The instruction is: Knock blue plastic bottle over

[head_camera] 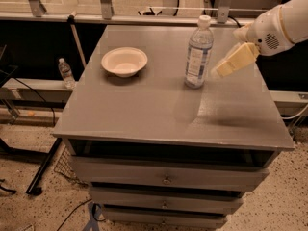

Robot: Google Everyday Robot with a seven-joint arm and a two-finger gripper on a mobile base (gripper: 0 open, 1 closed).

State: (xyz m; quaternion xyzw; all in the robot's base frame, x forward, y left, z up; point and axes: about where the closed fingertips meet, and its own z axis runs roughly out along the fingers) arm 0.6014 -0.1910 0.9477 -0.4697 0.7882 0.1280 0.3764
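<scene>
1. Camera view: bottle (198, 52) stands upright at centre-right of the frame on the table (144, 109), with the bowl (108, 57) well apart to its left.
2. Gripper (219, 72) hovers just right of the bottle at label height, not touching. It is open, though how far cannot be told, and nothing shows in its hold.
3. Tall, narrow and likely light, the bottle should tip from a sideways push high on its body; no grasp needed.

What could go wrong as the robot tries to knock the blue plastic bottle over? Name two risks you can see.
1. The gripper hovers beside the blue plastic bottle, opposite the bowl; a push could tip the bottle toward the bowl and strike it.
2. Contact low on the upright bottle might slide it, not topple it.
</scene>
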